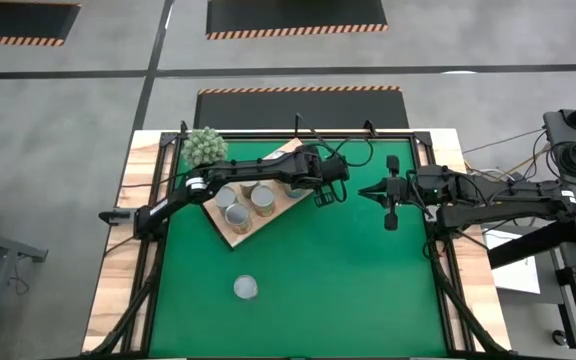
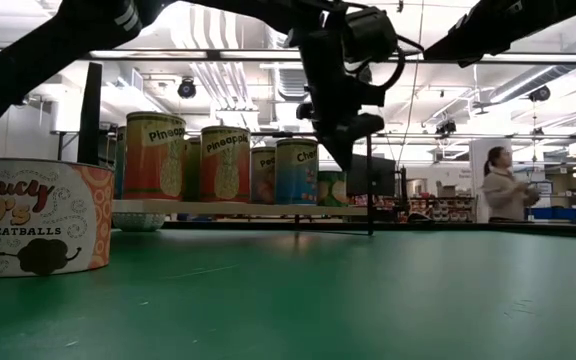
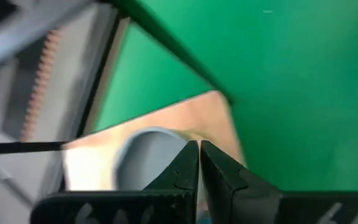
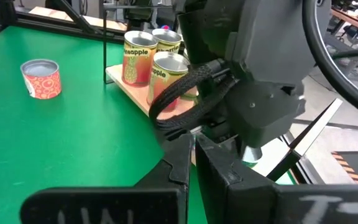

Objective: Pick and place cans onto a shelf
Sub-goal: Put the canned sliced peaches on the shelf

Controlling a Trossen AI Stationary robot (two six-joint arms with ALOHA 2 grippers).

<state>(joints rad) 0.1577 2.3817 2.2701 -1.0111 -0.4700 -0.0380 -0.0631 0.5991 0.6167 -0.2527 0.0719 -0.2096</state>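
Several cans (image 1: 238, 215) stand upright on the shelf (image 1: 236, 238), a wooden board lying slantwise at the mat's far left. The low view shows them in a row (image 2: 226, 163) on the board (image 2: 228, 208). One more can (image 1: 245, 289) stands alone on the green mat nearer the front edge, large at the left of the low view (image 2: 38, 215). My left gripper (image 1: 324, 196) hangs shut over the shelf's right end, pointing steeply down (image 2: 346, 150), above a can top (image 3: 145, 152). My right gripper (image 1: 363, 190) waits shut to its right, clear of the mat.
A spiky green ball plant (image 1: 205, 146) sits at the far left corner behind the shelf. A thin black wire frame (image 2: 370, 190) stands at the shelf's end. Open green mat (image 1: 348, 290) lies at the front and right. A person (image 2: 503, 185) stands far behind the table.
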